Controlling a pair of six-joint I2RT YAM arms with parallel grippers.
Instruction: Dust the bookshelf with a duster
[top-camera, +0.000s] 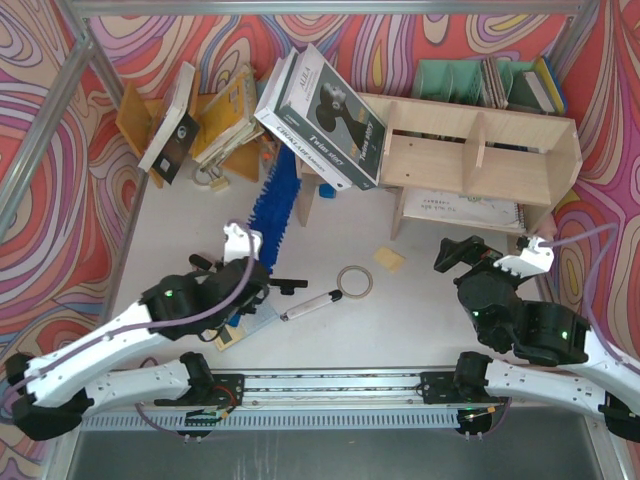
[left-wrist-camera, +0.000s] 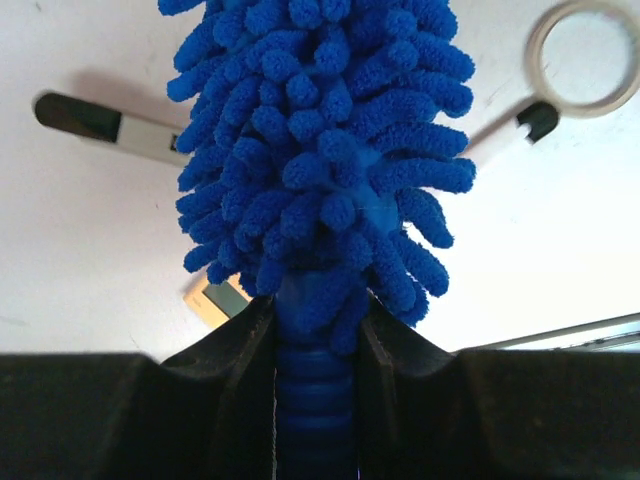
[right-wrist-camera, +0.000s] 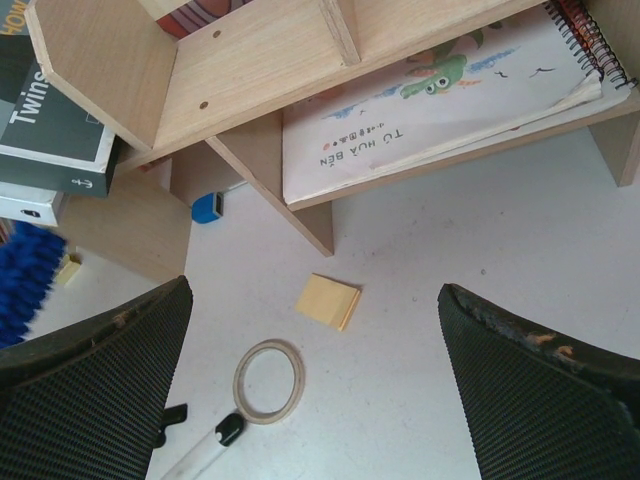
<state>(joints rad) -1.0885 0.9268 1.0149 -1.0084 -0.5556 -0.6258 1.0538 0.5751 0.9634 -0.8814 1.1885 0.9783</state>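
The bright-blue fluffy duster (top-camera: 274, 208) lies stretched from my left gripper (top-camera: 248, 262) toward the left end of the pale plywood bookshelf (top-camera: 480, 150). In the left wrist view my left gripper (left-wrist-camera: 318, 325) is shut on the duster's ribbed blue handle (left-wrist-camera: 315, 400), and the shaggy head (left-wrist-camera: 320, 130) fills the view above it. My right gripper (top-camera: 458, 255) hangs in front of the shelf. In the right wrist view it (right-wrist-camera: 315, 375) is open and empty above the table, with the bookshelf (right-wrist-camera: 260, 70) ahead.
A black-and-white book (top-camera: 320, 120) leans on the shelf's left end. A spiral notebook (right-wrist-camera: 440, 90) lies on the shelf's lower board. A tape ring (top-camera: 354, 281), yellow sticky pad (top-camera: 390, 259) and marker (top-camera: 310, 305) lie mid-table. More books (top-camera: 175, 120) stand at the back left.
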